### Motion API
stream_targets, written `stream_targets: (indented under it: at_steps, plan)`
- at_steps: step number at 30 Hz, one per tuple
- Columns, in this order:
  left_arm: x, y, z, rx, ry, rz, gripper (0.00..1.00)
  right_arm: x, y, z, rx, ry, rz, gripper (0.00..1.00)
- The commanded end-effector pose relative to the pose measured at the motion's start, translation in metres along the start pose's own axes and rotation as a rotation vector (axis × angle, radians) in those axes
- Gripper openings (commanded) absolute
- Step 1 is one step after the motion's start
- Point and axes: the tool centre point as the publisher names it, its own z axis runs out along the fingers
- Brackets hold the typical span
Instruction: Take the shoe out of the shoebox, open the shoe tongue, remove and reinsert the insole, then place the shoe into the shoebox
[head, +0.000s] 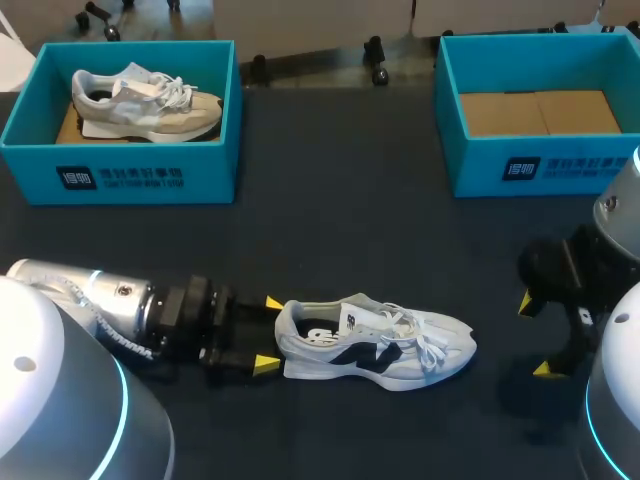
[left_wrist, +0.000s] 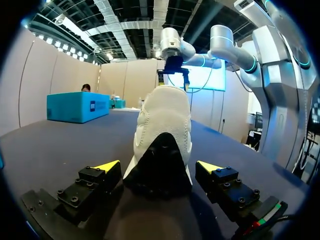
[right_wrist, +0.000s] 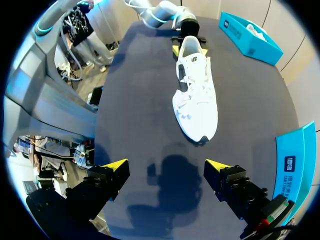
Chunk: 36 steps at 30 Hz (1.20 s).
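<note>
While your left gripper (head: 268, 334) lies low on the table (head: 330, 240), its two yellow-tipped fingers are spread wide on either side of the heel of the white shoe (head: 375, 340). From the left wrist view you can see a gap between each tip and the heel, so that hand is released and grasps nothing. The shoe sits upright on its sole near the middle of the table, heel toward your left arm and toe pointing toward your right arm, laces loose across the top.

Your right gripper (head: 535, 335) hangs above the table beyond the shoe's toe, well apart from it, fingers likewise spread and holding nothing.

At the far left corner you have the left shoebox (head: 120, 175), blue, with a beige shoe (head: 145, 100) lying inside. At the far right stands the right shoebox (head: 540, 165), also blue, its cardboard floor (head: 540, 112) showing.
</note>
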Motion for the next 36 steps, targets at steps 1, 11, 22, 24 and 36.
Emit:
stream_targets:
  at_steps: [1,11,22,24,36]
  plan:
    - [0.003,0.0,0.005,-0.002,-0.006,0.003,1.0,0.0,0.0,0.001,0.001,-0.001,-0.001,1.0]
    - [0.008,-0.003,0.012,0.007,-0.016,0.0,1.0,0.0,0.0,0.001,0.001,-0.001,-0.001,1.0]
    - [0.006,-0.004,0.019,0.018,-0.036,0.008,1.0,0.0,0.0,0.001,0.001,-0.001,-0.001,1.0]
    - [0.005,-0.003,0.022,0.017,-0.038,0.008,1.0,0.0,0.0,0.001,0.001,-0.001,-0.001,1.0]
    - [0.001,-0.003,0.029,0.014,-0.05,0.01,1.0,0.0,0.0,0.001,0.001,-0.001,-0.001,1.0]
